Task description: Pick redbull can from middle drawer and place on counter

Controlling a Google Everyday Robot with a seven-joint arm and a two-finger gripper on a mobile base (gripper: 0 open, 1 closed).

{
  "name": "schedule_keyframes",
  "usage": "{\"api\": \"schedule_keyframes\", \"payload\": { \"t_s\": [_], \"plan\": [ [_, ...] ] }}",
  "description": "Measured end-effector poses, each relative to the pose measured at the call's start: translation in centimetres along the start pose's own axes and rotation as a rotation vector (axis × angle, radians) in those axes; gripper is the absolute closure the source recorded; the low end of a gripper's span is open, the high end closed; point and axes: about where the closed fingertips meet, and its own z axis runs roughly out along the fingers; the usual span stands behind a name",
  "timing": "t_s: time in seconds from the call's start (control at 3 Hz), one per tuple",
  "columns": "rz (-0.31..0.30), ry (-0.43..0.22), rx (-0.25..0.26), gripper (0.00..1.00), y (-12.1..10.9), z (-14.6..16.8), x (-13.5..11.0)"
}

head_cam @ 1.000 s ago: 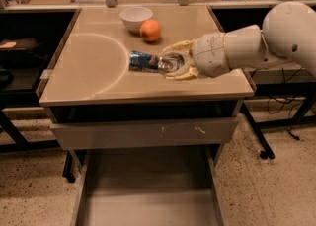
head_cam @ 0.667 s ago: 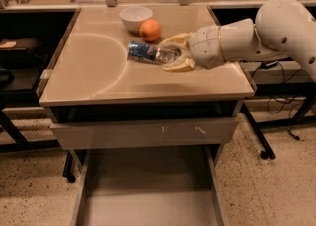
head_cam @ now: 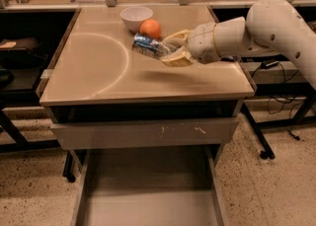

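Since the frame a second before, the gripper point(head_cam: 170, 50) had carried the can point(head_cam: 147, 45) back across the counter point(head_cam: 94, 79), away from the front edge and up towards the orange point(head_cam: 150, 28). The arm point(head_cam: 256, 27) had swung back with it. The bowl, the orange and both drawers had kept their places.

Counted from the left, one pale arc mark point(head_cam: 121, 67) curved over the left half of the counter. One white bowl point(head_cam: 136, 17) stood near the back edge. One can, silver and blue, hung tilted just in front of the orange, its free end pointing left and its right end between the fingers. Whether can and orange touched could not be told. One orange sat just right of the bowl.

A soft shadow point(head_cam: 163, 76) lay on the counter below the can and gripper, and the can appeared to be held off the surface rather than resting on it. One gripper, cream-coloured, was clamped on the can's right end, one finger above it and one below. One arm, white and thick, reached in from the right edge.

Below the counter, one drawer front point(head_cam: 148, 132) with white scratches was closed. Under it one drawer point(head_cam: 148, 195) stood pulled out, showing its flat grey bottom and low side walls.
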Motion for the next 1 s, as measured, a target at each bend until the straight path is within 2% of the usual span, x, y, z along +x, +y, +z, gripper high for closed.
{"api": "schedule_keyframes", "payload": {
  "t_s": [0.33,1.0],
  "plan": [
    [0.061,0.063,0.016,1.0,-0.8,1.0,1.2],
    [0.07,0.277,0.035,1.0,-1.0,2.9,4.3]
  ]
}}
